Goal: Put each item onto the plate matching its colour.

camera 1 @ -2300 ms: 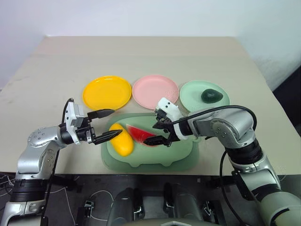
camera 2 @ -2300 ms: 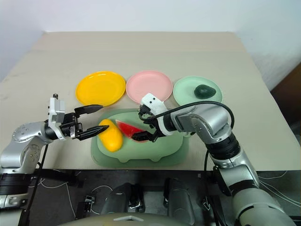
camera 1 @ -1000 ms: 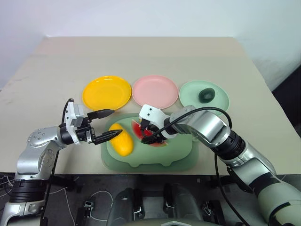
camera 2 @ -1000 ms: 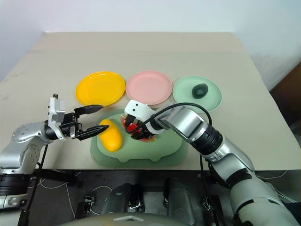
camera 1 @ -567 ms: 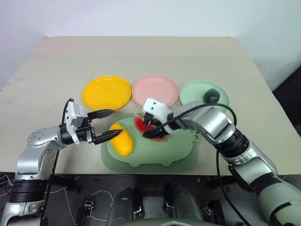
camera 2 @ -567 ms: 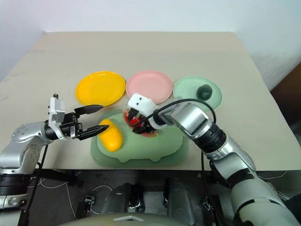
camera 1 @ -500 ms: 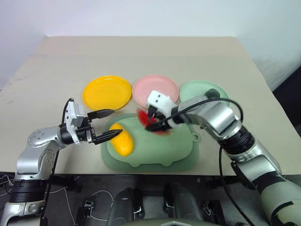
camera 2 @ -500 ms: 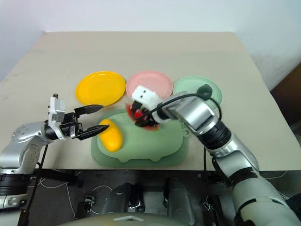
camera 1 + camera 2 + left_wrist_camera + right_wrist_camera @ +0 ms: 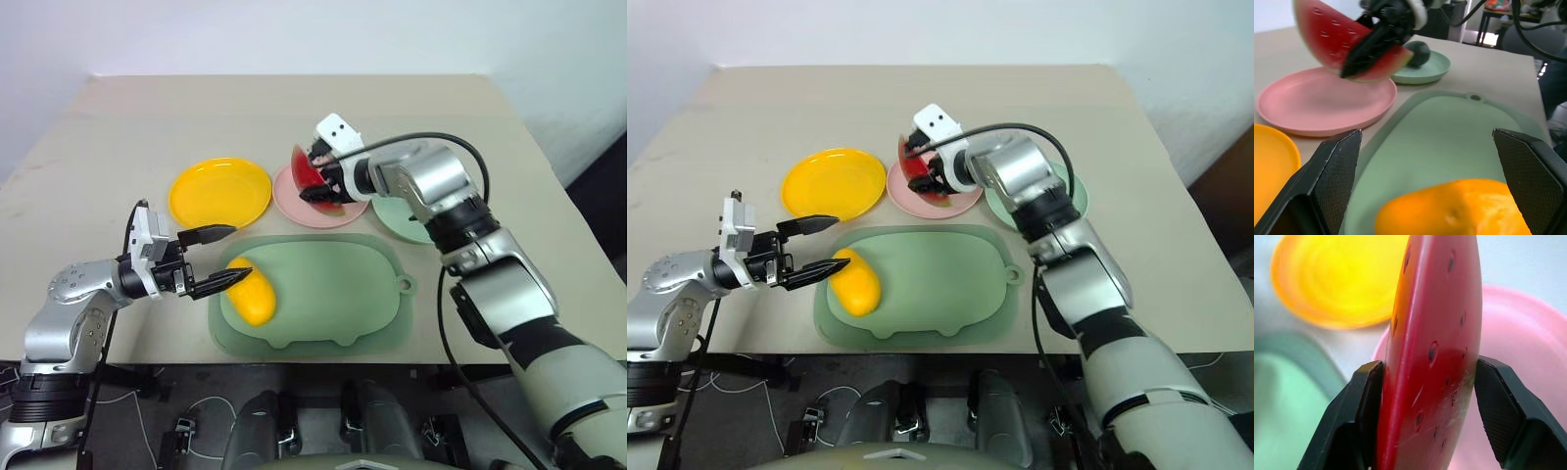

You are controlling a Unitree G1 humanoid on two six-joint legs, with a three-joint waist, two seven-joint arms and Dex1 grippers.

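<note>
The red watermelon wedge [image 9: 1435, 333] hangs just above the pink plate [image 9: 292, 203], with my right gripper [image 9: 317, 177] shut on it, one black finger on each flat side. The yellow mango [image 9: 253, 297] lies on the left part of the pale green tray. My left gripper [image 9: 240, 254] stands open and level at the mango's far end, one fingertip over it, holding nothing. The yellow-orange plate [image 9: 220, 192] is bare. My right arm covers much of the mint green plate [image 9: 409, 221]. In the left wrist view, the dark green avocado [image 9: 1418, 53] rests on that plate.
The large pale green tray [image 9: 333, 289] lies at the table's front, its middle and right bare. The three plates stand in a row behind it. Open beige table [image 9: 294, 113] stretches beyond the plates to the far edge.
My right gripper has lifted the watermelon wedge off the tray and carried it away from me to above the pink plate. The left arm has kept still.
</note>
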